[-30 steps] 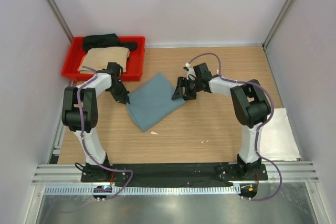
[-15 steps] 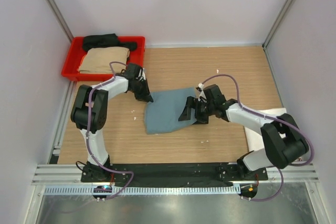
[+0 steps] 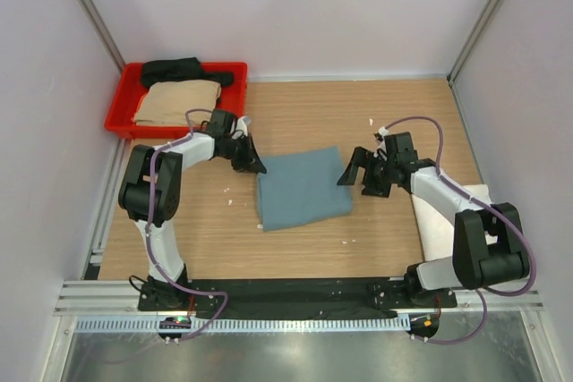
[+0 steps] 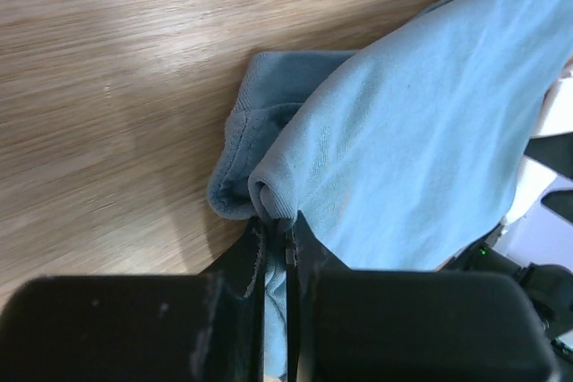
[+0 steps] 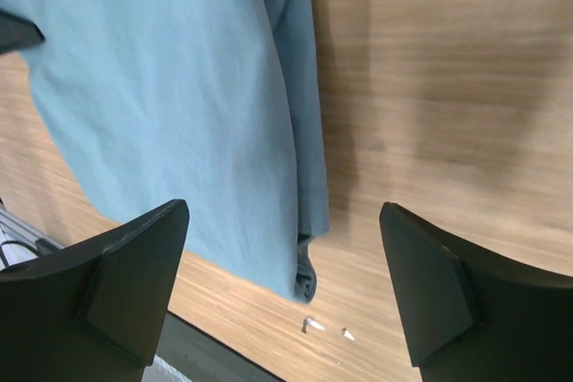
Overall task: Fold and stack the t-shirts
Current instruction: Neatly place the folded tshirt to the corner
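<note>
A dusty teal-blue t-shirt (image 3: 303, 187) lies folded in the middle of the table. My left gripper (image 3: 255, 165) is at its far left corner, shut on a bunched fold of the cloth (image 4: 273, 199). The right gripper (image 3: 354, 172) hovers just off the middle of the shirt's right edge, wide open, touching nothing. In the right wrist view, the shirt's edge (image 5: 304, 176) shows below, between the fingers. A white t-shirt (image 3: 440, 234) lies folded at the right edge, partly under the right arm. The tan t-shirt (image 3: 177, 100) and black t-shirt (image 3: 175, 69) sit in the tray.
The red plastic tray (image 3: 116, 115) stands at the far left corner. Small white scraps (image 5: 309, 324) lie on the wood near the shirt's near right corner. A black rail (image 3: 295, 291) runs along the near edge.
The teal-blue shirt was dragged right and towards the near edge and now lies squarer. The right gripper opened, let go of the cloth and drew back to the right. The left gripper kept its hold.
</note>
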You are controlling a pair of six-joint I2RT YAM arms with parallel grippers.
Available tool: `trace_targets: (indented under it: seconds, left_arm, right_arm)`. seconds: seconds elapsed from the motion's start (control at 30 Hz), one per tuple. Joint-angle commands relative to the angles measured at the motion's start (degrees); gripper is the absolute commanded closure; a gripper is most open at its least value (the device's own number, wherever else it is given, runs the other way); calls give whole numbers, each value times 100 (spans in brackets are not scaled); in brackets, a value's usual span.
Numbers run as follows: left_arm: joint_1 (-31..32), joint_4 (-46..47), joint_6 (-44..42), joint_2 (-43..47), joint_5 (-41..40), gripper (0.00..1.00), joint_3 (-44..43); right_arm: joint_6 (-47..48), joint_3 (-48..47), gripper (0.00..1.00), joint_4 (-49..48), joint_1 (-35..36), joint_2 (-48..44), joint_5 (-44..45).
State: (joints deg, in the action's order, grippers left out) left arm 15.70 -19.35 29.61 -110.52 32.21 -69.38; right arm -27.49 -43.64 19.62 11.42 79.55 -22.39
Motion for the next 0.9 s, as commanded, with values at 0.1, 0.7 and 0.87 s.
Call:
trace_targets:
  seconds: [0.1, 0.7, 0.87]
  left_arm:
    - [-76, 1152, 431, 48, 672, 100, 416]
    - [-217, 1162, 230, -101, 840, 100, 364]
    - [-217, 1074, 160, -198, 858, 100, 233]
  right_arm:
    - [111, -889, 24, -1231, -96, 920, -459]
    - [1184, -2562, 34, -1223, -246, 3339, -1970]
    - [1052, -2395, 33, -1461, -246, 3550, -2216]
